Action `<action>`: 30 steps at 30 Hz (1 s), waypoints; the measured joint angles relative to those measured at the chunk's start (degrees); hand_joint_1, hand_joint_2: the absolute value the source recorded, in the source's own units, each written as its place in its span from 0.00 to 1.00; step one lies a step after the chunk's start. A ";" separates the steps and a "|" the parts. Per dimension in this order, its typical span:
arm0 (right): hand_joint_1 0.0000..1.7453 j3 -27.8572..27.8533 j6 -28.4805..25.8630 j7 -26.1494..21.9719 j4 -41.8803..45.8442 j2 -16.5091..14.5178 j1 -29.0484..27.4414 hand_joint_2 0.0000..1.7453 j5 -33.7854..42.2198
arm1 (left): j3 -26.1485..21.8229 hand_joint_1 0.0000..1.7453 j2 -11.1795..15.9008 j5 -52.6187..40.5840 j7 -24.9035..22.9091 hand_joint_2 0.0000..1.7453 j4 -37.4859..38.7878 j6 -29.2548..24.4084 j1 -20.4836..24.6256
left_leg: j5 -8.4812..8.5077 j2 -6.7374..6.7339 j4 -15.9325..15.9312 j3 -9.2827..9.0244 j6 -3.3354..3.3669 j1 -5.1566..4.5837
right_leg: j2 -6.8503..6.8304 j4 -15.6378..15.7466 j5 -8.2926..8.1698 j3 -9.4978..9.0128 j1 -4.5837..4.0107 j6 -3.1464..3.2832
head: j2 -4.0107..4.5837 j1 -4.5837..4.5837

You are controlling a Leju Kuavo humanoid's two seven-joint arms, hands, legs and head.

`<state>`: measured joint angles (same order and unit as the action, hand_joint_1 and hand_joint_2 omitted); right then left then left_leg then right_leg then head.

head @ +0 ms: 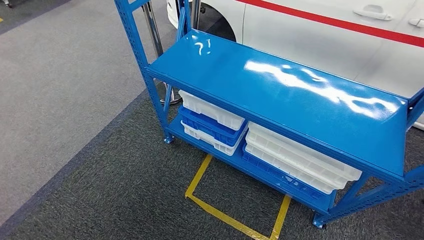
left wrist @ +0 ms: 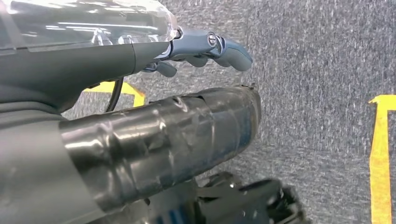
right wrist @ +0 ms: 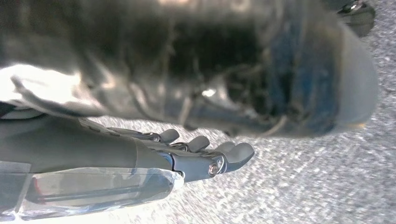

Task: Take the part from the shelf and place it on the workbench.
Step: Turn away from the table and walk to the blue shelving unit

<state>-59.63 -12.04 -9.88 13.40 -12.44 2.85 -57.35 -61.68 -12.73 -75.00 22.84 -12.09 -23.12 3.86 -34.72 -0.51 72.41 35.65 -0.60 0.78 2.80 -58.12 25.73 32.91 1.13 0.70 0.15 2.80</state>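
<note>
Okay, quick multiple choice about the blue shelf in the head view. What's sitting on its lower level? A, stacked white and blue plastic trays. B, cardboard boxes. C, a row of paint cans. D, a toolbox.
A: under the glossy blue top shelf, the lower level holds two stacks of white and blue trays, side by side.

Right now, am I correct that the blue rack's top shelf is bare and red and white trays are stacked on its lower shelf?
Not quite: the trays on the lower shelf are blue and white, not red and white, as the head view shows. The rest holds: the blue rack's top shelf is bare.
</note>
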 joint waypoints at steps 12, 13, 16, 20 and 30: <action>0.00 -0.02 -0.01 0.14 0.00 0.04 -0.01 0.00 -0.09 | -0.07 0.00 -0.10 0.22 0.07 0.00 0.00 0.00 0.12 | 6.73 0.89 -14.95 -6.02 2.93 0.21 | -0.24 -7.34 3.72 4.27 -0.21 -2.73 | 0.00 0.25; 0.00 -0.02 -0.05 0.15 0.00 0.04 0.05 0.00 -0.09 | -0.07 0.00 -0.10 0.23 0.06 0.00 0.00 0.00 0.04 | 6.70 0.12 -14.94 -5.97 3.08 0.09 | -1.28 -11.02 5.58 6.02 -0.24 -2.83 | 0.00 0.31; 0.00 -0.05 -0.36 0.17 0.00 0.04 0.02 0.00 0.07 | -0.07 0.00 -0.10 0.23 0.00 0.00 0.00 0.00 -0.11 | 6.48 -2.08 -14.83 -5.94 3.11 -0.17 | -2.36 -15.89 6.55 8.08 -0.21 -2.91 | 0.00 0.28; 0.00 -0.08 0.31 0.25 0.00 0.09 -0.04 0.00 0.01 | -0.07 0.00 -0.16 0.03 -0.02 0.00 0.00 0.00 0.10 | 5.99 -3.47 -14.69 -6.35 2.46 -0.38 | -4.23 -2.84 1.08 0.68 -0.69 -1.81 | 0.00 0.29; 0.00 -0.15 0.87 1.09 -0.09 0.03 0.16 0.00 0.18 | -0.07 0.00 -0.17 -0.19 -0.07 0.00 0.00 0.02 0.17 | -2.00 -0.14 0.64 0.49 0.03 -0.17 | -3.15 -0.14 0.43 -0.11 -0.53 0.62 | 0.00 0.01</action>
<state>-59.78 -11.17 -8.79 13.31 -12.40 3.01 -57.17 -61.75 -12.90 -75.18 22.77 -12.09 -23.10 4.03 -36.72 -0.64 73.05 36.13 -0.57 0.61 -0.35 -58.26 26.16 32.79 0.60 1.32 0.15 2.81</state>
